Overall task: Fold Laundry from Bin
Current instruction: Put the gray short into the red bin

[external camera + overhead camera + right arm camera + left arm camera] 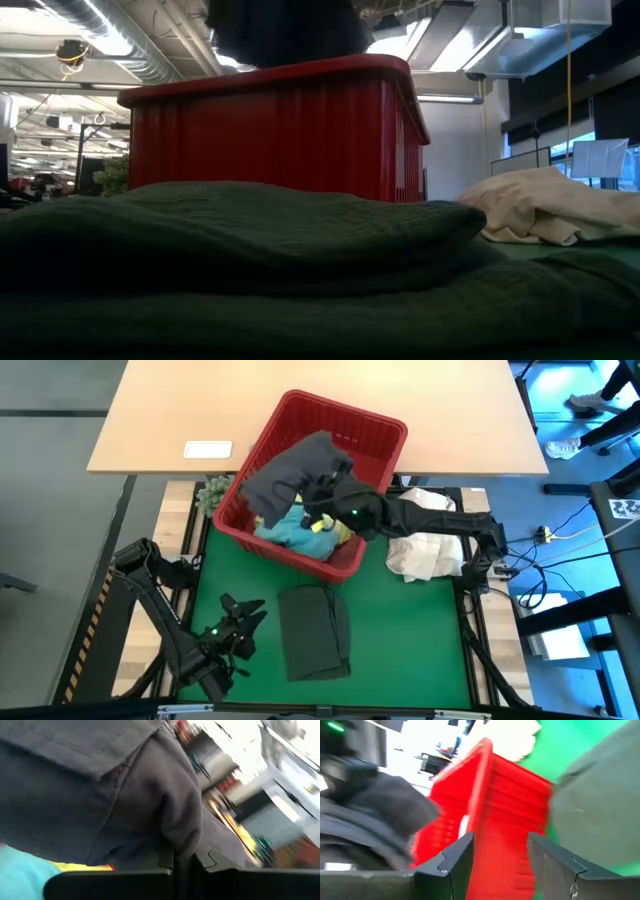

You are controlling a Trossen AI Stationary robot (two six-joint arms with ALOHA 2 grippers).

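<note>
Grey garment [290, 472] bunched, lifted over red bin [375, 428].

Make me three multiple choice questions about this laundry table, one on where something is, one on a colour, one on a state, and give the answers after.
1. Where does the folded dark green garment lie?
A. inside the bin
B. on the green mat in front of the bin
C. on the wooden table behind

2. What colour is the bin?
A. blue
B. red
C. white

3. What is the right gripper doing?
A. shut on the grey garment above the bin
B. open over the mat
C. resting on the cream cloth

Answers:
1 B, the high view shows it flat on the mat, outside the bin.
2 B, bright red in every view.
3 A, the right wrist view shows grey cloth pinched at its fingers.
</note>
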